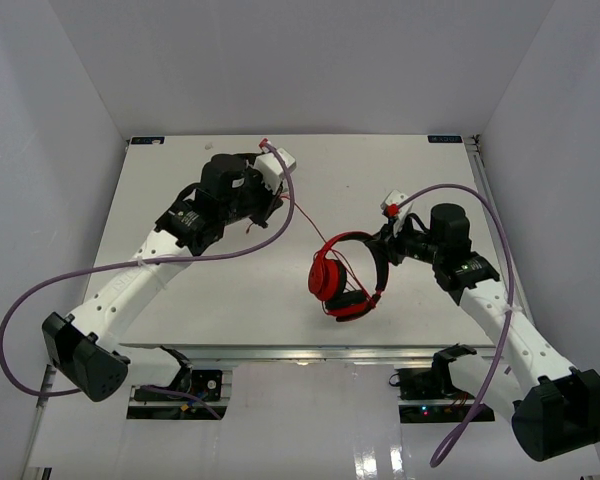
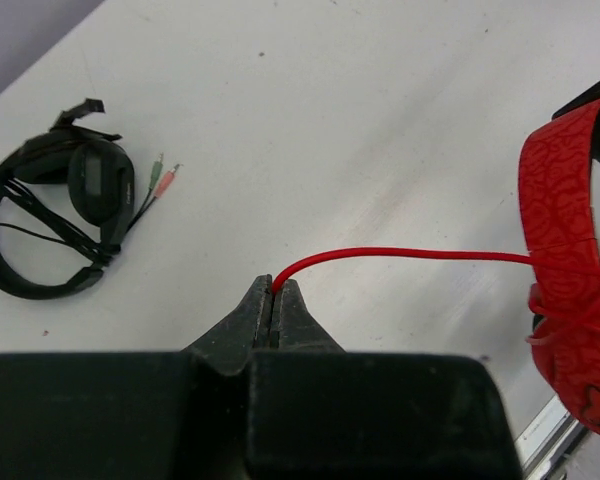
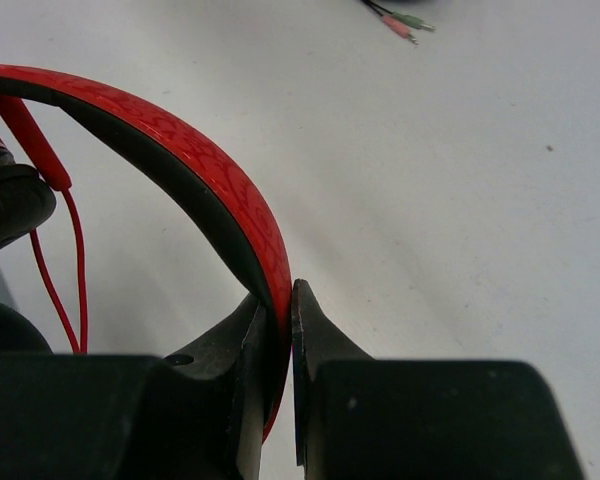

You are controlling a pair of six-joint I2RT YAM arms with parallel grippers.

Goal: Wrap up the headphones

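Top view: the red headphones [image 1: 326, 276] hang right of centre above the white table [image 1: 380, 170]. The right gripper [image 1: 382, 250] is at their headband [image 1: 355, 236]. The left gripper [image 1: 277, 204] sits up and to the left, with the thin red cable [image 1: 305, 220] stretched between.

Left wrist view: the left fingers are pinched tight on the cable. Black headphones [image 2: 100, 185] lie at upper left.

Right wrist view: the right fingers clamp the headband.

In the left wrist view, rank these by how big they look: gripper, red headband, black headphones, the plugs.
1. left gripper, nearest the lens.
2. headband and black headphones: about alike; the headband is nearer and cropped, so unranked.
3. plugs.
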